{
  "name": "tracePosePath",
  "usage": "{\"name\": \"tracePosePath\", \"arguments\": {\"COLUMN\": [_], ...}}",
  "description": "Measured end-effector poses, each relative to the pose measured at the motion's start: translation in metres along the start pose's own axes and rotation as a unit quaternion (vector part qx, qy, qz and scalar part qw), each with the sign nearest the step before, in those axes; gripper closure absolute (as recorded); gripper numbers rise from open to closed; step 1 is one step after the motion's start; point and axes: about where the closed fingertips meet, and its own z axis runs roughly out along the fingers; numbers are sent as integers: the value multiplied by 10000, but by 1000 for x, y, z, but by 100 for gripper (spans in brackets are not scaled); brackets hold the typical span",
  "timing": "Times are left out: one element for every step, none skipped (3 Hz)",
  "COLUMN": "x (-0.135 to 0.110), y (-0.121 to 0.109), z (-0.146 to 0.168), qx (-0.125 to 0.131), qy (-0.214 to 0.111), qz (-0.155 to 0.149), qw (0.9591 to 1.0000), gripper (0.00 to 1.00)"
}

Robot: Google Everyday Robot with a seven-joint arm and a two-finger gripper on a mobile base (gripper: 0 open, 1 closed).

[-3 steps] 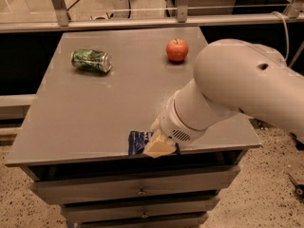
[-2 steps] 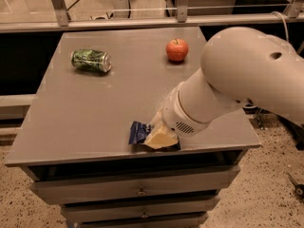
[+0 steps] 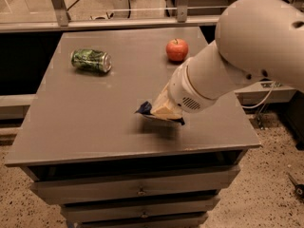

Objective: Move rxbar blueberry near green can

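The green can (image 3: pixel 91 61) lies on its side at the back left of the grey table (image 3: pixel 71 141). The rxbar blueberry (image 3: pixel 144 109) is a dark-blue wrapper; only its ends show, sticking out from under my gripper. My gripper (image 3: pixel 164 110), on the end of the big white arm, is shut on the bar and holds it just above the table's middle front, with a shadow under it. The bar is well to the right of and nearer than the can.
A red apple (image 3: pixel 177 50) stands at the back right of the table, just behind my arm. The table's front edge is in front of the gripper. Drawers (image 3: pixel 137 191) are under the top. A rail and glass run behind the table.
My gripper has risen from the front edge with the rxbar in it and moved back, toward the table's middle. The can and apple have not moved.
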Motion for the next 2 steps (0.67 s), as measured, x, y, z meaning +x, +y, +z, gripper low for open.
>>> {"name": "tracePosePath", "arguments": {"x": [-7, -10], "y": [-30, -38], "z": [-13, -18], "qx": [246, 325], "qy": [-84, -117], "qz": [-21, -33], "qw": [9997, 9994], "gripper": [100, 100]}}
